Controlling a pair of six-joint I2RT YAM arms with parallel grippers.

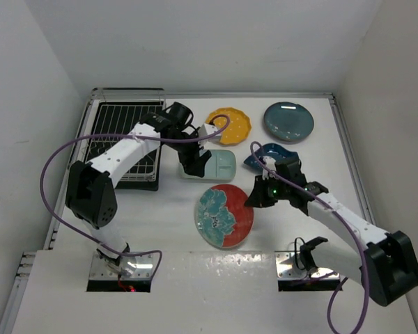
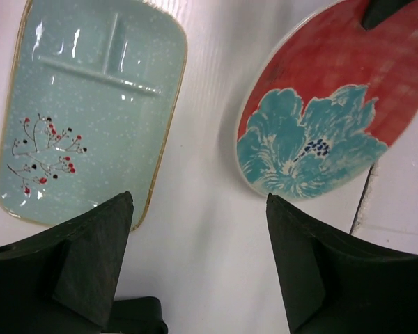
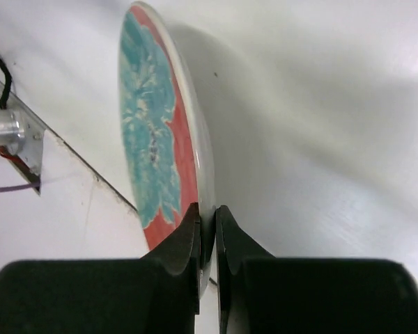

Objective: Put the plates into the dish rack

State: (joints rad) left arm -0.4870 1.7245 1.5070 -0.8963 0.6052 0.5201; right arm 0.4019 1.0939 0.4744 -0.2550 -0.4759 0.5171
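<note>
Zero of five plates (image 1: 230, 125) racked; dish rack (image 1: 115, 122) at far left holding none. Right gripper (image 3: 207, 217) pinching right rim of floral plate (image 1: 224, 216), near centre of table (image 1: 167, 209). Left gripper (image 2: 198, 209) spread, empty, just beside pale blue divided plate (image 2: 83, 104). All five left to load.

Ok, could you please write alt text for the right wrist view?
The right claw is shut on the rim of the floral plate, one black finger on each side. The plate is seen almost edge-on, with the white table behind it.
</note>
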